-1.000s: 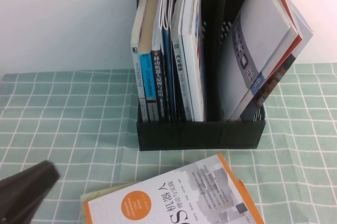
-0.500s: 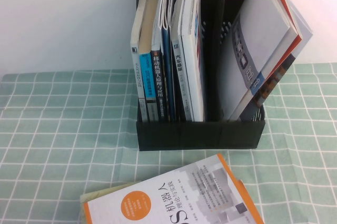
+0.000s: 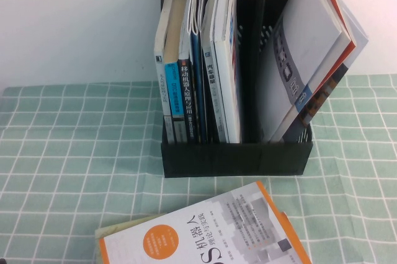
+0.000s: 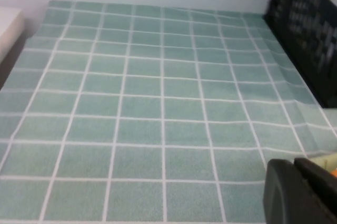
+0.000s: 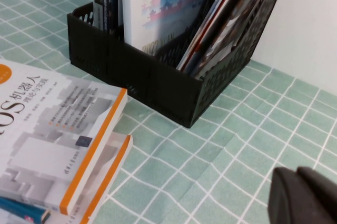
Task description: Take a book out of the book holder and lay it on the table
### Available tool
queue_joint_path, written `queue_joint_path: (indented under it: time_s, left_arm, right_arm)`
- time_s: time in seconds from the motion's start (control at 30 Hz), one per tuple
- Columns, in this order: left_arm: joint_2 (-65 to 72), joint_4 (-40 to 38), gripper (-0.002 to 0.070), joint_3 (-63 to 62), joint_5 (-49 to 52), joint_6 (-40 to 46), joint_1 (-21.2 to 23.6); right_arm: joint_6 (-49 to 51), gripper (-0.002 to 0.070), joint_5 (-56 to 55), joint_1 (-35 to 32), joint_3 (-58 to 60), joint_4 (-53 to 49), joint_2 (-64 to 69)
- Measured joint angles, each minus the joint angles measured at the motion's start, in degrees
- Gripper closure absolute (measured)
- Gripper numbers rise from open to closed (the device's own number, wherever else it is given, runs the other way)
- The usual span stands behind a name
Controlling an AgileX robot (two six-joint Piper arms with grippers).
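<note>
The white book with the orange border (image 3: 211, 233) lies flat on the table (image 3: 74, 152), cover up, in front of the black book holder (image 3: 236, 158). It also shows in the right wrist view (image 5: 47, 129), resting on other books. The holder (image 5: 152, 77) still has several books upright in it. Neither gripper shows in the high view. My left gripper (image 4: 292, 165) is shut and empty, low over the cloth left of the book. My right gripper (image 5: 296, 174) is shut and empty over the cloth right of the book.
A grey-covered, red-edged magazine (image 3: 310, 59) leans out of the holder's right slot. A pale yellow book edge (image 3: 124, 227) sticks out under the white book. A white wall stands behind the holder. Bare cloth lies left (image 4: 131, 103) and right (image 5: 253, 140) of the holder.
One second ago my left gripper showed at the lower left corner of the high view. It has drawn back out of that view. The book and holder have not moved.
</note>
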Motion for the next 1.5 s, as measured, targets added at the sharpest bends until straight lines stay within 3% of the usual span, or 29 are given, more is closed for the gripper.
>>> queue_joint_path:
  time_s: [0.1,0.23,1.5]
  left_arm:
    - [-0.09,-4.75,0.0678,0.0,-0.11,8.8,-0.57]
    - [-0.09,-6.42,0.0678,0.0,-0.11,12.57,-0.66]
    - [-0.09,-7.2,0.0677,0.0,-0.2,12.38,-0.5]
  right_arm:
    - [0.0,0.0678,0.0,0.0,0.0,0.0,0.0]
    - [0.0,0.0678,0.0,0.0,0.0,0.0,0.0]
    - [0.0,0.0678,0.0,0.0,0.0,0.0,0.0]
